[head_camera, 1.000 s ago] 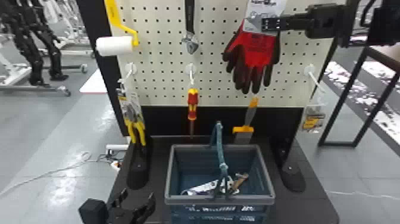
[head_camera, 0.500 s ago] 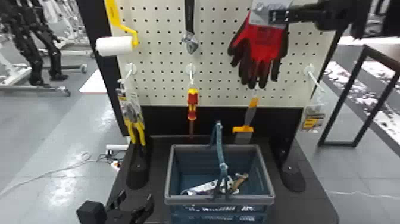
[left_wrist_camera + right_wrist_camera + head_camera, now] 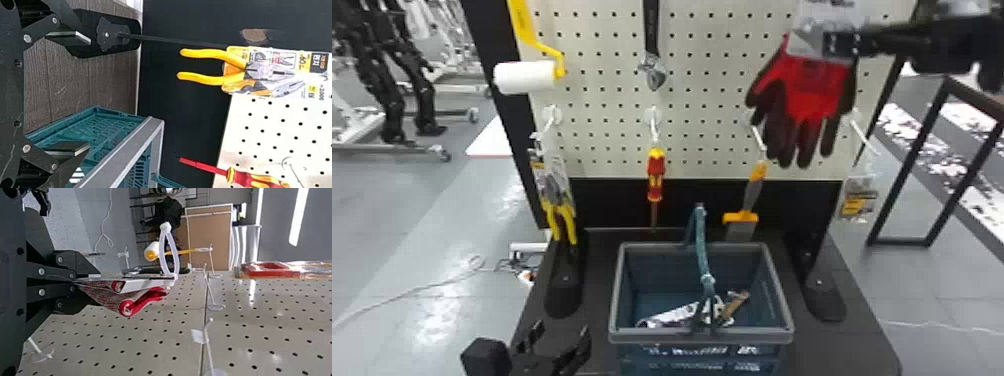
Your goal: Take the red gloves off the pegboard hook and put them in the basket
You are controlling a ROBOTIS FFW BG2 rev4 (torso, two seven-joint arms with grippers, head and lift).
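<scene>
Over the pegboard's right side in the head view, my right gripper (image 3: pixel 837 44) is shut on the card of the red gloves (image 3: pixel 814 90), whose black fingers hang down. In the right wrist view the right gripper (image 3: pixel 84 279) pinches the red gloves (image 3: pixel 135 300), with the card's white loop free of any hook. The blue basket (image 3: pixel 701 336) stands on the black base, below and left of the gloves. My left gripper (image 3: pixel 559 345) is parked open at the basket's left; in the left wrist view the left gripper (image 3: pixel 68 94) has nothing between its fingers, beside the basket (image 3: pixel 125 150).
Pliers (image 3: pixel 559 205), a screwdriver (image 3: pixel 656 175) and a scraper (image 3: pixel 747 202) hang low on the pegboard (image 3: pixel 702 100). A paint roller (image 3: pixel 527 76) and a wrench (image 3: pixel 652 60) hang higher. The basket's handle (image 3: pixel 701 245) stands up over packaged items inside.
My right gripper and the gloves have moved to the right across the pegboard, and the gloves hang slightly lower than half a second ago. The left arm has barely shifted.
</scene>
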